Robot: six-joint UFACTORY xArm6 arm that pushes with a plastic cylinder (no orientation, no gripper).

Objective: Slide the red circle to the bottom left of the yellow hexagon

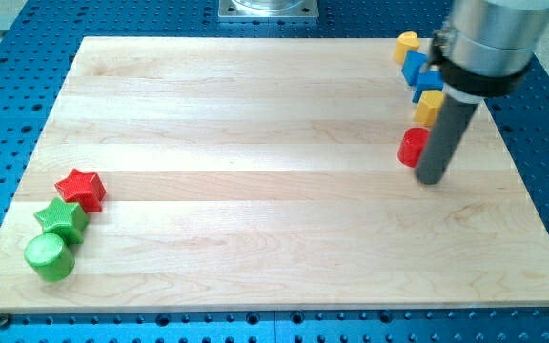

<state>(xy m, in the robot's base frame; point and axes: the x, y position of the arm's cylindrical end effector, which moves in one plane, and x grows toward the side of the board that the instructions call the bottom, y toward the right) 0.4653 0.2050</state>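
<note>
At the far right of the pale wooden surface [274, 114], your tip [431, 179] rests just to the near right of the small red plastic circle block [411, 147], touching or nearly so. There is no hand to clench: the rod only pushes. The yellow plastic hexagon block [429, 107] sits just beyond the circle. The circle looks light, rigid and quick to slide, so press low against its side, through its centre, or it may spin away.

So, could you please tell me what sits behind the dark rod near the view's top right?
A blue block and a yellow block are partly hidden behind the rod. My tip is in front of the red circle, toward its near right. Their covered parts cannot be seen.
</note>
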